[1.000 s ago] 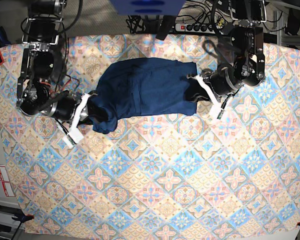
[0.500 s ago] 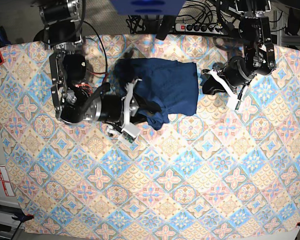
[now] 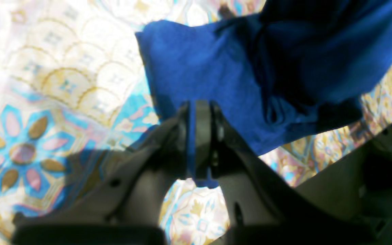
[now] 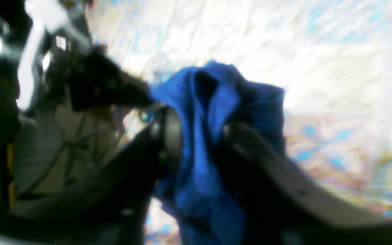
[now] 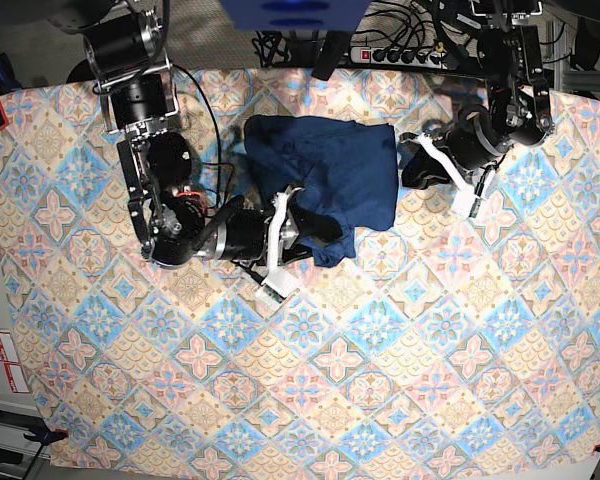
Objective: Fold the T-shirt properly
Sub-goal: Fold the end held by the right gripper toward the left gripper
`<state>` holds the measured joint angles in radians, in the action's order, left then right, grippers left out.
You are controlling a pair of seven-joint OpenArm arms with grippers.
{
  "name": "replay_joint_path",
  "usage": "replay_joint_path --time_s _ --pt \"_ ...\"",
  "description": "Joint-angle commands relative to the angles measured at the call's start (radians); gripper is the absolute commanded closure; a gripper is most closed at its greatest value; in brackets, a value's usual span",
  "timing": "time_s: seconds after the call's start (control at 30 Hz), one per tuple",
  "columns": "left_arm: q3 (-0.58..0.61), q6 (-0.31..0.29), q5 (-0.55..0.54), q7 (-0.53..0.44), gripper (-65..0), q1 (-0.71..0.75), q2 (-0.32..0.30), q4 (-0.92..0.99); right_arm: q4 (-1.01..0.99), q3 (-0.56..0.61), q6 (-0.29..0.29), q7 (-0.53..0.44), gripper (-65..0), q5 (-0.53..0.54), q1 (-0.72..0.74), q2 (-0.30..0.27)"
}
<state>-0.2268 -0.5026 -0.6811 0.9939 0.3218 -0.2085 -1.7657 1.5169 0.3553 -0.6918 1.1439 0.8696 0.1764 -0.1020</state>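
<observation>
Carrying a bunched shirt (image 5: 325, 180) fold in the half-parted right pincer (image 5: 315, 228) toward the shut, empty, farther left pincer (image 5: 412, 165).

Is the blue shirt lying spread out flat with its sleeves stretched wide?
No, the T-shirt sits folded into a compact bundle on the patterned cloth.

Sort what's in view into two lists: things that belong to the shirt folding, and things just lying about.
Belongs to the job:
- dark navy-blue knit T-shirt
- left gripper, beside the shirt's edge
- right gripper, with shirt fabric between its fingers

Just lying about:
- patterned pastel tile-print tablecloth
- black power strip behind the table
- red-and-white labels
</observation>
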Motion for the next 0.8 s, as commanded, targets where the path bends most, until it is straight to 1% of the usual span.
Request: replay_joint_path --time_s 0.0,0.07,0.2,0.27,0.37,0.47,0.6,0.7,0.77 --pt "-0.004 -0.006 -0.012 -0.014 -1.6 -0.005 -0.007 -0.015 0.006 0.009 -0.006 -0.038 -19.6 0.029 0.022 0.005" --pt "-0.004 -0.006 -0.012 -0.014 -1.6 -0.006 -0.007 -0.015 -0.006 0.032 -0.006 -0.048 -23.6 0.029 0.021 0.005" --pt "-0.004 -0.006 -0.012 -0.014 -1.6 -0.010 -0.007 -0.013 -0.006 0.078 -0.006 -0.051 -23.9 0.027 0.024 0.005" --pt "-0.004 -0.006 -0.012 -0.014 -1.6 -0.010 -0.007 -0.013 0.001 0.081 -0.006 -0.051 -23.9 -0.002 0.025 0.005" --pt "-0.004 -0.006 -0.012 -0.014 -1.6 -0.010 -0.007 -0.015 0.007 0.061 -0.006 -0.051 -23.9 -0.082 0.025 0.005" --pt "-0.001 -0.006 -0.019 -0.013 -1.6 -0.005 -0.007 -0.036 0.007 -0.022 -0.006 -0.051 -23.9 -0.169 0.021 0.003" --pt "0.008 -0.008 -0.096 -0.011 -1.6 -0.002 -0.007 -0.090 -0.005 -0.095 -0.006 -0.049 -23.8 -0.293 0.004 -0.008" --pt "0.008 -0.008 -0.170 -0.011 -1.6 -0.008 -0.006 -0.090 -0.005 -0.097 -0.006 -0.051 -20.6 -0.390 -0.013 -0.009" --pt "0.027 -0.008 -0.193 -0.011 -1.7 -0.013 -0.006 -0.090 -0.006 -0.097 -0.006 -0.051 -16.9 -0.433 -0.015 -0.009"
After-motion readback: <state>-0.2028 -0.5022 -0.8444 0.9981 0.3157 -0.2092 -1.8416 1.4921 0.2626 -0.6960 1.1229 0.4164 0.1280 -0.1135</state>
